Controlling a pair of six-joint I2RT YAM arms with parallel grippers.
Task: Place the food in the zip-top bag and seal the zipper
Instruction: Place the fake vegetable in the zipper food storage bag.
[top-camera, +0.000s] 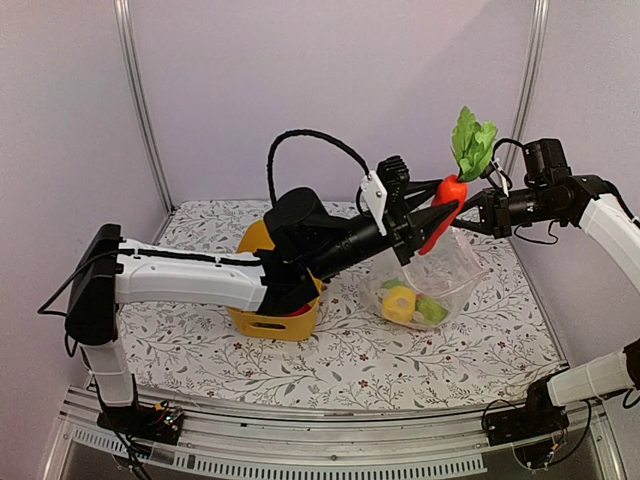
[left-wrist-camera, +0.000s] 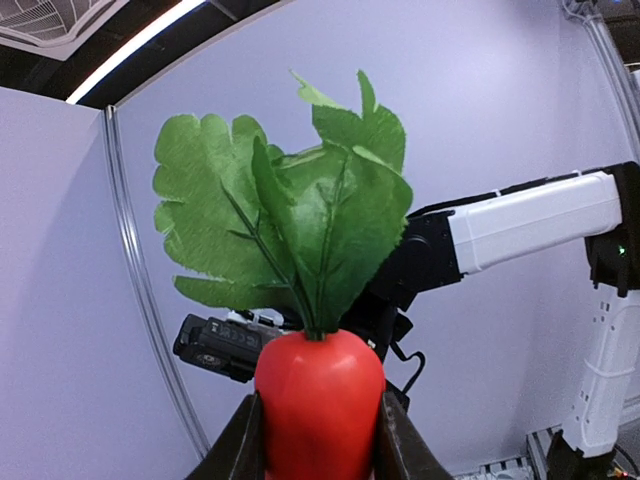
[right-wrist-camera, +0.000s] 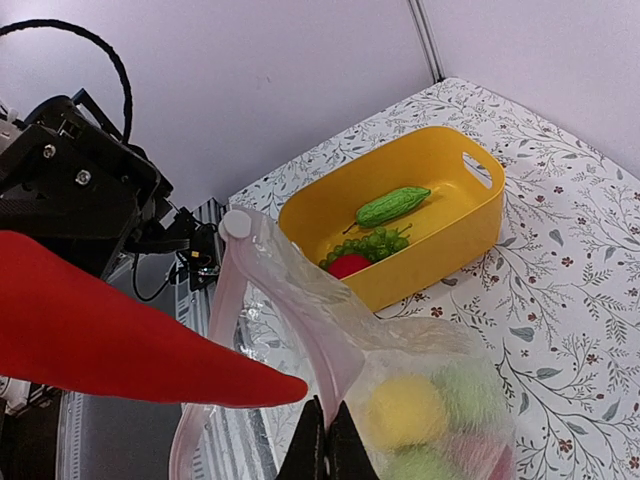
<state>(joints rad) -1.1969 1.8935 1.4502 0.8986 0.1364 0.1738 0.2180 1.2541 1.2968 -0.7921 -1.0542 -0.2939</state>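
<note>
My left gripper (top-camera: 425, 205) is shut on a red toy carrot (top-camera: 442, 212) with green leaves (top-camera: 472, 143), holding it tip-down just above the bag's mouth. It fills the left wrist view (left-wrist-camera: 320, 405). The clear zip-top bag (top-camera: 430, 275) holds yellow (top-camera: 398, 303) and green pieces. My right gripper (right-wrist-camera: 327, 440) is shut on the bag's pale pink zipper strip (right-wrist-camera: 330, 335) and holds the mouth up and open. The carrot's tip (right-wrist-camera: 270, 388) points at the opening. A green cucumber (right-wrist-camera: 392, 206), green grapes (right-wrist-camera: 375, 243) and a red piece (right-wrist-camera: 347, 265) lie in the yellow tub.
The yellow tub (top-camera: 272, 322) stands left of the bag under my left arm; it also shows in the right wrist view (right-wrist-camera: 440, 255). The floral tablecloth (top-camera: 350, 370) covers the table. Metal frame posts (top-camera: 140, 100) stand at the back corners.
</note>
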